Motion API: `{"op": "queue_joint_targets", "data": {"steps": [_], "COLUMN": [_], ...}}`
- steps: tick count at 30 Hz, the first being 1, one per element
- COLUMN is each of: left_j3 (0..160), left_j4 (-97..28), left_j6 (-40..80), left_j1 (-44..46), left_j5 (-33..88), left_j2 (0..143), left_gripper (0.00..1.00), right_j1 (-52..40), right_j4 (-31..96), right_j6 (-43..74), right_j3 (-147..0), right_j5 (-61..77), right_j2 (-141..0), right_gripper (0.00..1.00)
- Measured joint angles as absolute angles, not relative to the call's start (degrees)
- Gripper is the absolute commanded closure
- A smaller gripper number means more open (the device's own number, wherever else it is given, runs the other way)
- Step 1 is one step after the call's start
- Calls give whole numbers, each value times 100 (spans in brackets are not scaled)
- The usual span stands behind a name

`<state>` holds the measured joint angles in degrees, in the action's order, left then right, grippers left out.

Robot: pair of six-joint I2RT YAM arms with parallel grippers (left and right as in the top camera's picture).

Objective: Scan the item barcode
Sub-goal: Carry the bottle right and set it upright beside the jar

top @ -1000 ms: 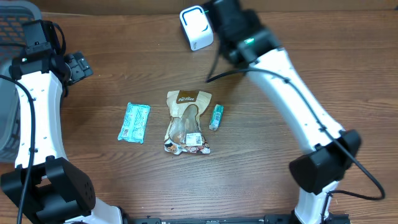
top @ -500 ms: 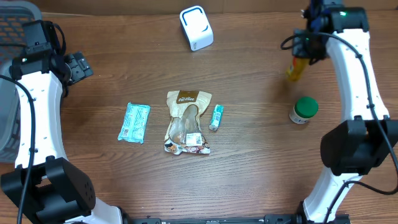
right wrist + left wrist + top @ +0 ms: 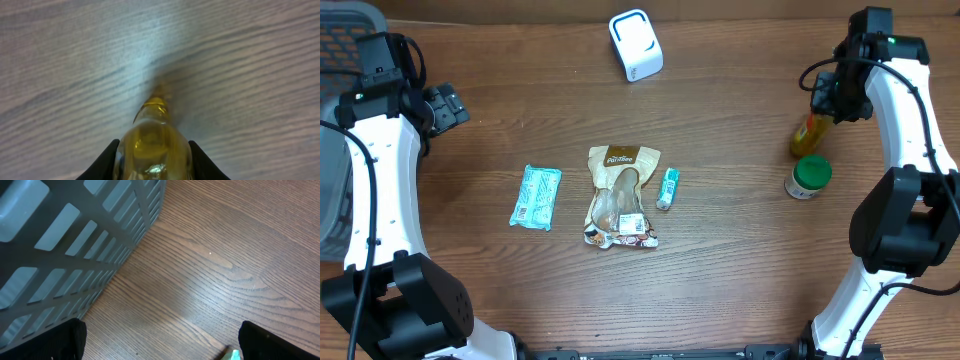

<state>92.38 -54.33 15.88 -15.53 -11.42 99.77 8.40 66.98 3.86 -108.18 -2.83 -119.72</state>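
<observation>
A yellow bottle (image 3: 806, 135) hangs tilted at the right side of the table, with my right gripper (image 3: 830, 100) shut on its upper part. In the right wrist view the bottle (image 3: 154, 140) fills the gap between the two black fingers (image 3: 107, 157), its far end pointing down at the wood. I cannot tell if it touches the table. The white scanner (image 3: 635, 45) stands at the top middle, far from the bottle. No barcode shows on the bottle. My left gripper (image 3: 445, 105) is open at the top left over bare wood (image 3: 162, 345).
A green-lidded jar (image 3: 809, 177) stands just below the bottle. A teal packet (image 3: 536, 197), a brown pouch (image 3: 618, 197) and a small teal tube (image 3: 667, 187) lie mid-table. A grey basket (image 3: 65, 240) sits by the left gripper at the table's left edge.
The right arm swung from beside the scanner to the table's right side with the bottle, then lowered it next to the green-lidded jar. The left arm has not moved.
</observation>
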Motion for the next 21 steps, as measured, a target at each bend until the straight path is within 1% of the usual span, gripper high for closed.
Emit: {"op": "queue_joint_targets", "data": {"steps": [2,5,6,8,11,14,16,21], "left_j3": [9238,9238,9238,9238,9238,9238,9238,9238], "left_j4": [-5430,-5430,-5430,-5430,-5430,-5430,-5430,-5433], "left_j6": [1588,1588,1588,1588,1588,1588,1588,1588], "left_j1": [-1553,-1553,-1553,-1553,-1553,-1553,-1553,-1553], "left_j5": [-1142,-1142,-1142,-1142,-1144,-1142,-1142,-1142], "left_j2": [9977,9977,9977,9977,9977,9977,9977,9977], "left_gripper": [0,1,0,0,0,0,0,0], "right_j1": [845,843,843,843,843,843,843,843], "right_j4": [6558,6475,6469,6455,6466,6488,6519,6525], "right_j6": [403,427,427,429,460,456,454,454], "right_j3": [-10739,-10626,-10615,-10615,-10610,-10610,-10610,-10610], "right_j5": [-281,-279,-279,-276,-272,-276,-276,-276], "right_j2": [-11974,-11977,-11977,-11977,-11977,-11977,-11977,-11977], "right_gripper": [82,71,67,54,43,27,22,19]}}
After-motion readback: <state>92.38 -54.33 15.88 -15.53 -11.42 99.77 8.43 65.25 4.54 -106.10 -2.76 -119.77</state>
